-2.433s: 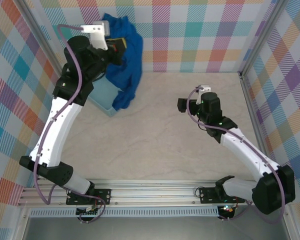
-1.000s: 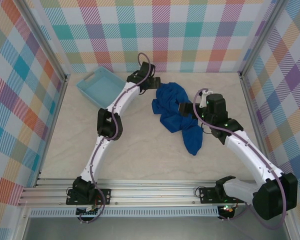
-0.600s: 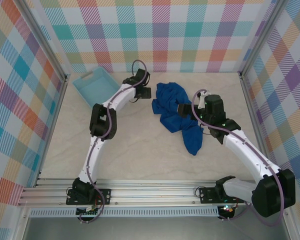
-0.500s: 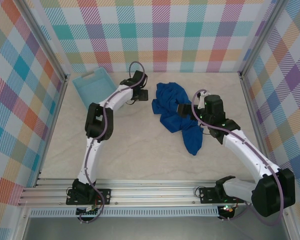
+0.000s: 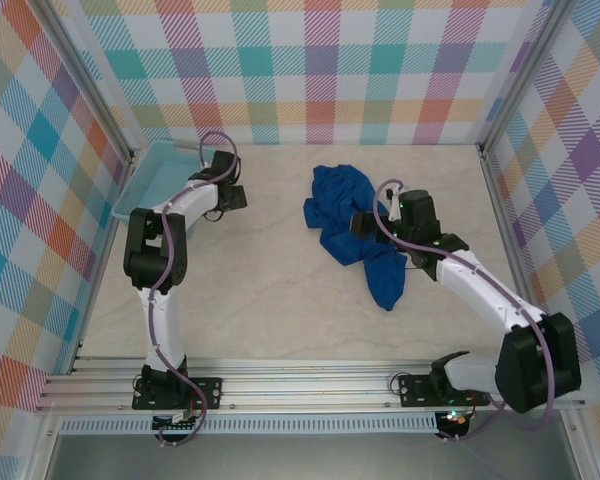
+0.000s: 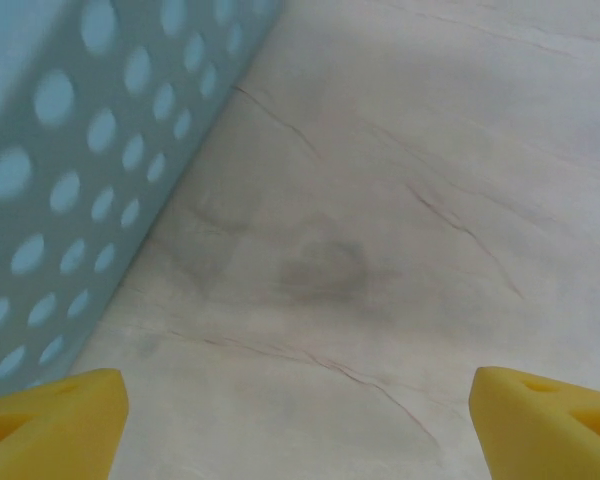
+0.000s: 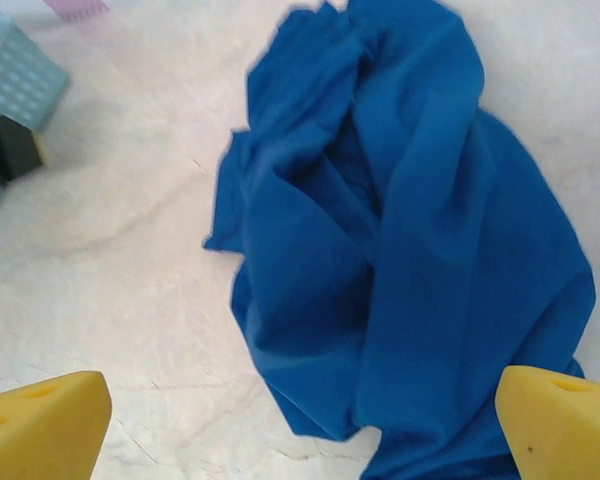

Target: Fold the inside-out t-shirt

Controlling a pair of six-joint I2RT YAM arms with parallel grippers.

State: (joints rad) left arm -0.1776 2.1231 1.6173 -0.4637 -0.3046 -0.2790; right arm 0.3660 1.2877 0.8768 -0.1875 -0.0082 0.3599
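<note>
In the top view, the t-shirt (image 5: 340,205) lies in a heap on the table (image 5: 270,300), a little right of the middle, in the upper half of the frame. The basket (image 5: 152,180) stands at the upper left, by the left wall, well apart from the t-shirt. The left gripper (image 5: 237,198) is just right of the basket, over bare table. The right gripper (image 5: 359,222) is over the middle of the t-shirt, with its arm coming from the lower right.
</note>
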